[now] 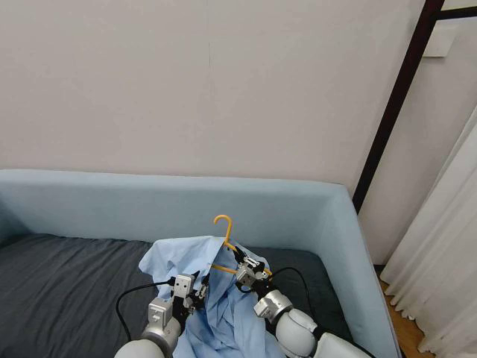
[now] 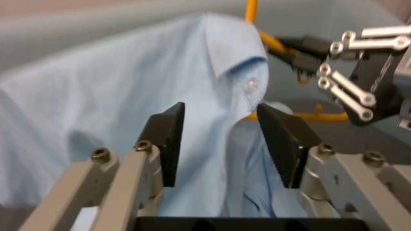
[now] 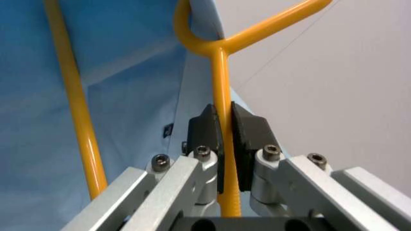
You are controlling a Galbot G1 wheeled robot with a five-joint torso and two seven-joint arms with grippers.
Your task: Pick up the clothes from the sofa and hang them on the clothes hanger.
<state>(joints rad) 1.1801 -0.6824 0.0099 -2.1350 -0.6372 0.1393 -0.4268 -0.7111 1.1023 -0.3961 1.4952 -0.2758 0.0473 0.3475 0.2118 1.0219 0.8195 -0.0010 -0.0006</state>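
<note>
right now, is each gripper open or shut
Left gripper: open, at the blue shirt.
Right gripper: shut on the yellow hanger.

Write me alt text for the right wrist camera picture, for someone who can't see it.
The right gripper has its black fingers shut on a straight bar of the yellow hanger, close to where the bar bends into a curve. A light blue shirt drapes beside the hanger, and a pale wall is behind.
</note>
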